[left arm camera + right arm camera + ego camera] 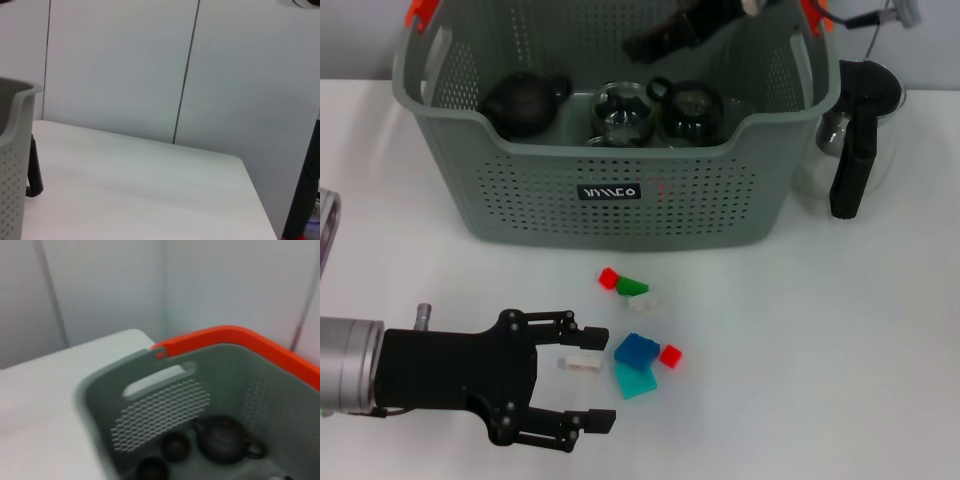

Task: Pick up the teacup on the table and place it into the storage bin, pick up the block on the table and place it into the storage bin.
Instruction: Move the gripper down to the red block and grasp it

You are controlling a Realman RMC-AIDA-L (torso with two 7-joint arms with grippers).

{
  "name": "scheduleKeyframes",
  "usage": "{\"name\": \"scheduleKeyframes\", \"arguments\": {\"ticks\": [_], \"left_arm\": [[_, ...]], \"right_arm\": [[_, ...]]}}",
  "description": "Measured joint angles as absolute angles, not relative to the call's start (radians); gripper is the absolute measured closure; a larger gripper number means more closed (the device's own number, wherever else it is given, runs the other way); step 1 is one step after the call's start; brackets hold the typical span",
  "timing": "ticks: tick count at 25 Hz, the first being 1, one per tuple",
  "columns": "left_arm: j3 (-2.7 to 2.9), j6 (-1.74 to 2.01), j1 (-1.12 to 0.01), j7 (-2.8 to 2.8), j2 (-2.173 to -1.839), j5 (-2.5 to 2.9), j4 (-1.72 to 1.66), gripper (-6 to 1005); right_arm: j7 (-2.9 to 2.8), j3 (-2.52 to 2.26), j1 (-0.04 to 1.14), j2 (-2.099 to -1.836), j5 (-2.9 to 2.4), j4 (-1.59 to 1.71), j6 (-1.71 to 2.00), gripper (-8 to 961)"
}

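Blocks (638,352) lie scattered before storage bin (620,185) — glass kettle (855,135) beside it.

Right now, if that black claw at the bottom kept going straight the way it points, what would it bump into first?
Probably none of the blocks; the left gripper's open fingers point almost level, well above them.

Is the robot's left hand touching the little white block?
Apart. In the head view the left gripper has open jaws well above the white block, with table showing on both sides.
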State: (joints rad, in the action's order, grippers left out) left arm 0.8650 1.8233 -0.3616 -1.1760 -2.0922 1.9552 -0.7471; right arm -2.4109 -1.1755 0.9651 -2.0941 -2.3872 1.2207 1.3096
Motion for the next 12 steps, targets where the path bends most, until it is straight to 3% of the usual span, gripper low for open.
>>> {"name": "scheduleKeyframes", "arguments": {"ticks": [3,8,12], "left_arm": [[0.865,1.821,-0.358,-1.174,-2.092,1.955,-0.747,186],[0.865,1.817,-0.357,-1.173,-2.092,1.954,-0.747,186],[0.865,1.814,-0.359,-1.173,-2.092,1.954,-0.747,186]], "right_arm": [[-2.359,-1.171,0.881,-2.093,-2.266,1.309,1.402,37],[-2.298,-1.167,0.761,-2.092,-2.151,1.385,1.565,19],[-2.295,-1.173,0.729,-2.091,-2.218,1.387,1.669,36]]}}
